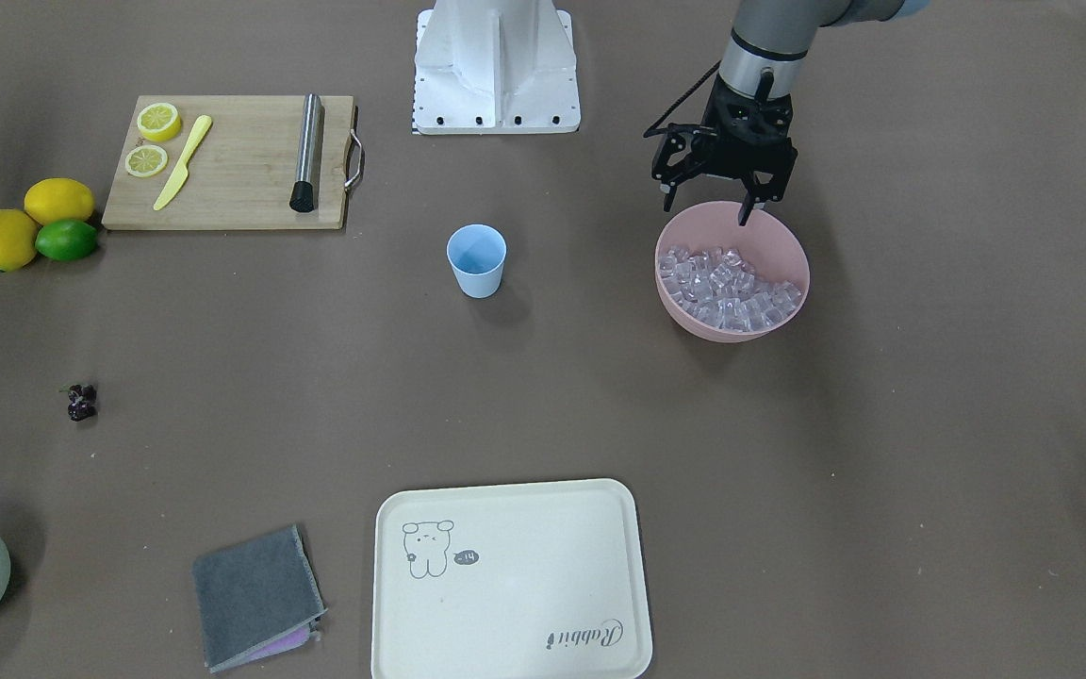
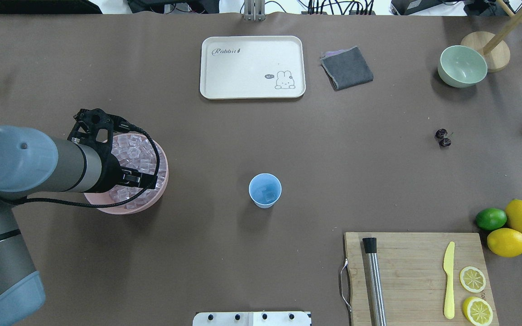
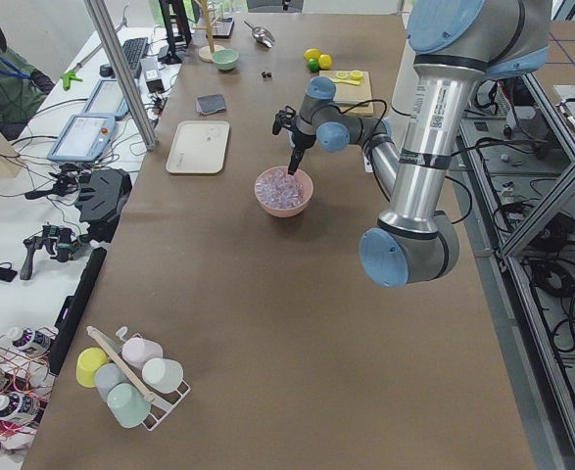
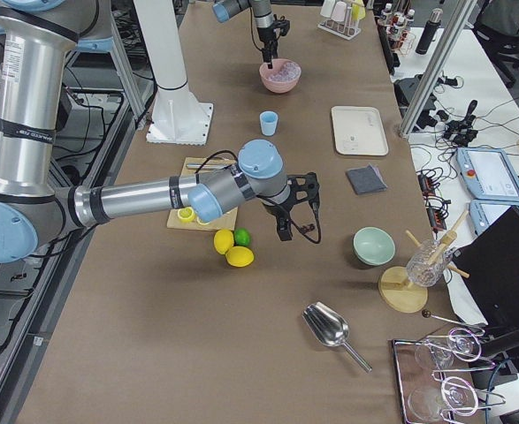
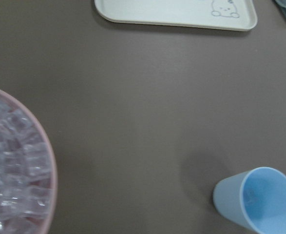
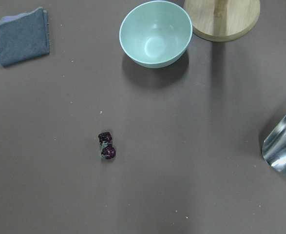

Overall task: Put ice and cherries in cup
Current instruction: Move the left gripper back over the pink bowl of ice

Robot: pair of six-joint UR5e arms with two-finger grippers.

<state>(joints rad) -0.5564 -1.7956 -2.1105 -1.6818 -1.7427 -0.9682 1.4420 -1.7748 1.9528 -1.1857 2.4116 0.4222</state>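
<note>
Left end of the desk: my left tool [image 1: 705, 209] hangs over the robot-side rim of the pink bowl [image 1: 732, 335]. Its fingers are spread apart, with nothing between them that I can see. The ice [image 1: 727, 288] heaps that bowl, clear cubes. I judge I'm on the ice step, set to dip for a cube.

Middle of the desk: the cup [image 2: 265, 190] stands upright, well apart from the bowl. The overhead view shows a faint glassy shape at its bottom, maybe one cube in already. I can't be sure, since the front view shows only plain blue inside.

Toward the right end, nearer the far edge: the cherries [image 2: 442, 138] lie on the bare desk, nothing touching them. My right tool [image 4: 286, 230] hangs over that part of the desk, its wrist camera looking down on them. It shows only in the side view, where its fingers are spread apart.

Progress: early. Ice is mostly or wholly left to move, and the cherries are not yet picked.
</note>
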